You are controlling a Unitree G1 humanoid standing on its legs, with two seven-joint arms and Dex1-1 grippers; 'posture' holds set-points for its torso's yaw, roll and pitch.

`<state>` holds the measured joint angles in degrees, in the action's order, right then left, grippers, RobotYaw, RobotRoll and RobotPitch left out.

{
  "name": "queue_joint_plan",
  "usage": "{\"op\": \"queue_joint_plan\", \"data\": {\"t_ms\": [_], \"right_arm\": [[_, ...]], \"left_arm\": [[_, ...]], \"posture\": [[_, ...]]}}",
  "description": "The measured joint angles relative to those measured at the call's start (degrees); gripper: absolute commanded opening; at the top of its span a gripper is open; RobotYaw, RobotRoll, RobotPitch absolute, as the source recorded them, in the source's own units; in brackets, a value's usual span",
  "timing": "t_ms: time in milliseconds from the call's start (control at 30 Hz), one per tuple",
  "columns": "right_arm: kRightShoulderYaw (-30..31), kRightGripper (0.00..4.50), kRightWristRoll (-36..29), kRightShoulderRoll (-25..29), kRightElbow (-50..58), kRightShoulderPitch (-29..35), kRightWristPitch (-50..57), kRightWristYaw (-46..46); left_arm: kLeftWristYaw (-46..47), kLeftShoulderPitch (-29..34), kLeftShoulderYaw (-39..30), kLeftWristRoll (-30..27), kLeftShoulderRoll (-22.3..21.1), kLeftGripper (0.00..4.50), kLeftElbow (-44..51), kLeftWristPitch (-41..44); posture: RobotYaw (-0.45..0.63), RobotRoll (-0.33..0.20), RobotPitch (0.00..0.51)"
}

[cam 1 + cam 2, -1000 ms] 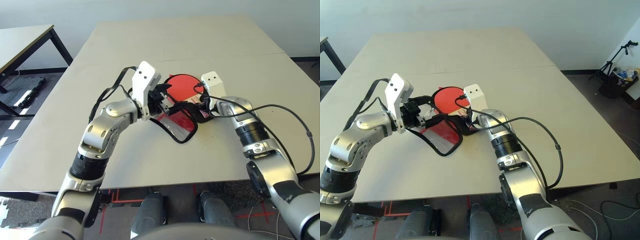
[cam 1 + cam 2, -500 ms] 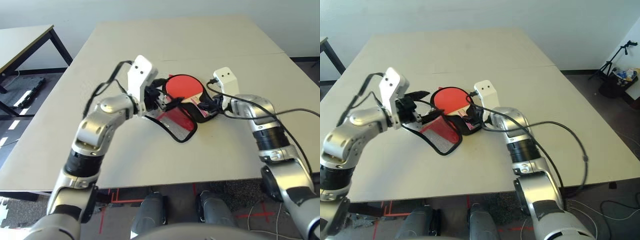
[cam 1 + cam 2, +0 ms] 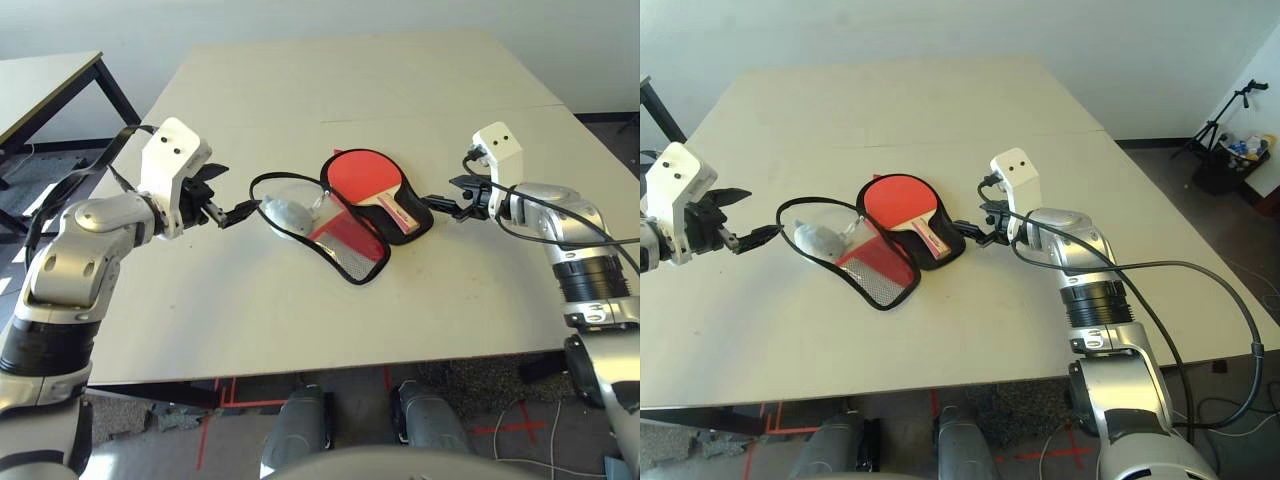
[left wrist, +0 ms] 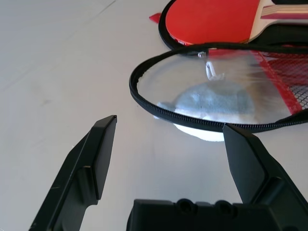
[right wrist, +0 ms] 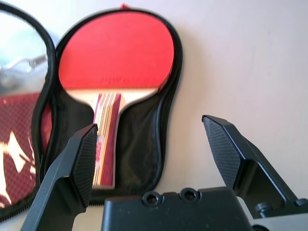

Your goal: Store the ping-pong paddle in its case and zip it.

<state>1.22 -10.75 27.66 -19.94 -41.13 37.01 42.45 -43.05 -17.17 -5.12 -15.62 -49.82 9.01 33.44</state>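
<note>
— What do we see on the pale surface [image 3: 300,320]?
— We see the red-faced ping-pong paddle with its striped wooden handle [image 5: 115,77] lying in the black-lined half of the open paddle-shaped fabric case [image 3: 345,215], whose clear and red mesh flap is spread flat beside it, unzipped.
— And our arms?
— Our left gripper [image 3: 228,212] sits just beside the flap's zip edge, jaws spread wide, holding nothing. Our right gripper [image 3: 445,200] sits near the case's handle end, jaws likewise wide and empty.
</note>
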Motion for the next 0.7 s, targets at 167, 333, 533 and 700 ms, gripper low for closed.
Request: {"op": "queue_joint_plan", "data": {"t_ms": [167,333,533,700], "right_arm": [[-3.19,4.47,-0.68,-0.93,-2.01,-0.55,-4.56,-1.86],[-6.67,4.47,-1.39,-2.49,-5.32,-1.66,-10.5,-4.48],[-11.02,4.47,-2.25,-2.38,-10.33,-5.63,-14.56,-8.41],[-12.85,4.47,-2.83,-2.3,-14.28,-5.82,-15.07,-10.17]], "left_arm": [[-0.5,1.99,4.48,4.45,0.18,4.5,-2.41,-3.45],[-0.96,1.41,8.28,6.1,4.81,4.5,-3.23,-4.83],[-2.4,-5.0,9.85,1.3,12.95,4.5,2.65,-1.61],[0.92,-12.94,11.75,-1.01,24.24,4.5,3.28,0.1]], "posture": [[0.06,0.0,0.055],[0.05,0.0,0.051],[0.02,0.0,0.032],[0.0,0.0,0.021]]}}
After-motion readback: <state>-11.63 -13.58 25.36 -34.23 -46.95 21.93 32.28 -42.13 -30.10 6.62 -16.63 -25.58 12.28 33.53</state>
